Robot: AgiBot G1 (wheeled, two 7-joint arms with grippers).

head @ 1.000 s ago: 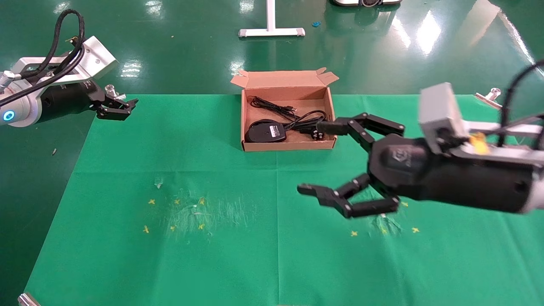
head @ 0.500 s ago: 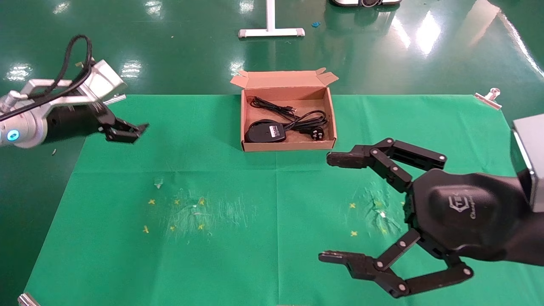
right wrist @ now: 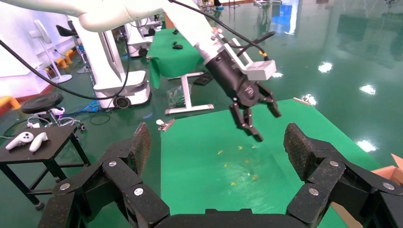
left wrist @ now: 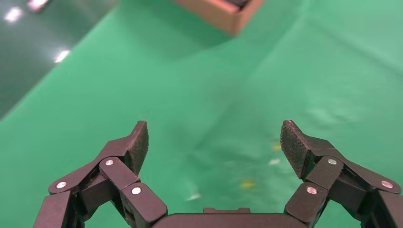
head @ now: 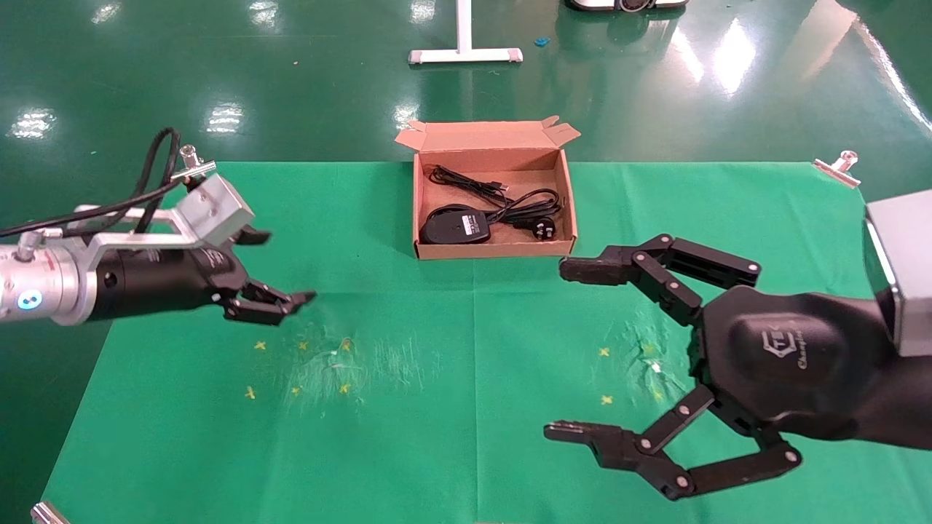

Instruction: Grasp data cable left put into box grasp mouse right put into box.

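Observation:
The brown cardboard box (head: 420, 207) stands open at the far middle of the green cloth, its lid flap folded back. Inside lie the black mouse (head: 456, 226) with a pale label up, its thin cord, and the data cable (head: 530, 207) with its pronged plug. My left gripper (head: 280, 269) is open and empty, above the cloth left of the box. My right gripper (head: 571, 349) is open and empty, above the cloth's near right part. In the left wrist view the gripper (left wrist: 214, 140) shows open over bare cloth, a box corner (left wrist: 223, 19) beyond. In the right wrist view the gripper (right wrist: 216, 142) is open.
Small yellow cross marks (head: 298, 364) and scuffed patches lie on the cloth at left and right. Metal clips (head: 837, 166) hold the cloth's corners. A white stand base (head: 464, 52) is on the floor beyond the table. The right wrist view shows the left arm (right wrist: 237, 80) and a side table (right wrist: 38, 142).
My left gripper has swung from the table's far left edge inward and nearer, over the cloth. My right gripper drew back from the box toward the near right, then held still.

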